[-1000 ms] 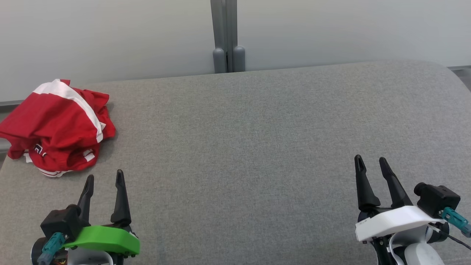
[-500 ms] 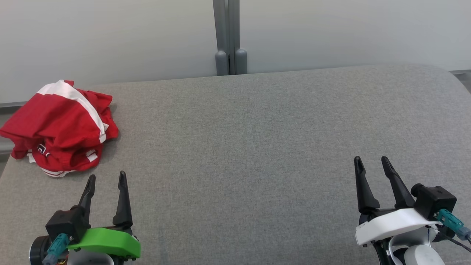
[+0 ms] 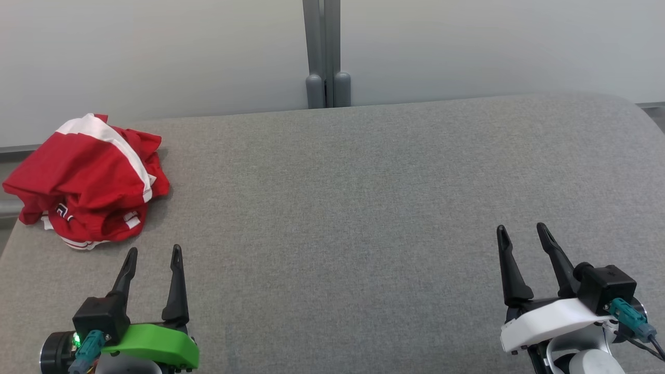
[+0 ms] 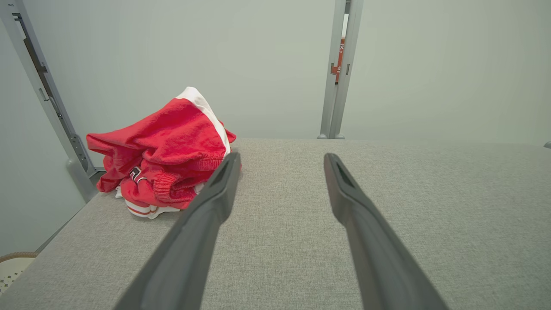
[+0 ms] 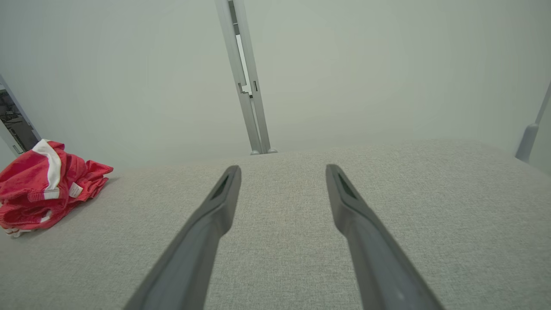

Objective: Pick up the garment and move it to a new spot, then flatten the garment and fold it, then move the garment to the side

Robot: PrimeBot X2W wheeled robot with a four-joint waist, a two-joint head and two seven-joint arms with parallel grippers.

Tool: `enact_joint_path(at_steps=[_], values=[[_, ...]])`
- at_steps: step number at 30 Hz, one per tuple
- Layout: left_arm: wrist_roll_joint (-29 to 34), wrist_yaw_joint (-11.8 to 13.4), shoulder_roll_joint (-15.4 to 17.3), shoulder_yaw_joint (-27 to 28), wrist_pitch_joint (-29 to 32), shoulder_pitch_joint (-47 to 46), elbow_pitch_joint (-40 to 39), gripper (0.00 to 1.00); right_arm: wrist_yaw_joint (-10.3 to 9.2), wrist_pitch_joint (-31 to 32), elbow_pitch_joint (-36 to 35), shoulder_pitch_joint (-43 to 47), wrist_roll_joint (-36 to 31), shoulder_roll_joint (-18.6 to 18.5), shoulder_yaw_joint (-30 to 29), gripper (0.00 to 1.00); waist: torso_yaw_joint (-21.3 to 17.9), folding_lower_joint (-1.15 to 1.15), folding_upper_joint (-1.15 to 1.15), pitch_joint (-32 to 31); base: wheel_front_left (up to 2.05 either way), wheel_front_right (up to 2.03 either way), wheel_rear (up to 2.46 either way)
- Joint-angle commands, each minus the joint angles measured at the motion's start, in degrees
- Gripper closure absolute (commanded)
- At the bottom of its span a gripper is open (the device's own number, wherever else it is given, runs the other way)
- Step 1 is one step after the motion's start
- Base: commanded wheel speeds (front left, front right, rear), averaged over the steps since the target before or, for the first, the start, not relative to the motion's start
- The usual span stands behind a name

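Left gripper (image 3: 155, 250): jaws spread wide with nothing between them, positioned over the near left of the grey padded surface (image 3: 363, 208). Right gripper (image 3: 521, 228): jaws likewise wide apart and empty, at the near right. The red-and-white garment (image 3: 88, 179) lies crumpled at the surface's far left corner, near the left fingertips but clear of them, well apart from the right gripper.
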Motion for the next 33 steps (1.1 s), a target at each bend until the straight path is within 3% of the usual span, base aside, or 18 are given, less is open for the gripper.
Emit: enact_joint_path(at_steps=[1,10,33], values=[[1.00,-0.02,0.43,0.04,0.24,0.63,-0.32,0.00,0.16,0.01,-0.43,0.78,-1.22,-0.24,-0.03,0.00,0.06,0.00,0.00,0.02,0.00,0.00,0.00],[2.34,0.09,0.84,0.13,0.61,0.81,-0.99,0.00,0.16,0.04,-0.93,1.10,-3.59,-0.26,0.01,0.00,0.41,0.00,0.00,0.21,0.00,0.00,0.00],[0.09,0.65,1.37,0.01,0.67,0.34,0.01,0.00,0.10,0.34,-0.19,1.21,-2.29,-0.25,-0.24,0.00,1.17,0.00,0.00,0.42,0.00,0.00,0.00]])
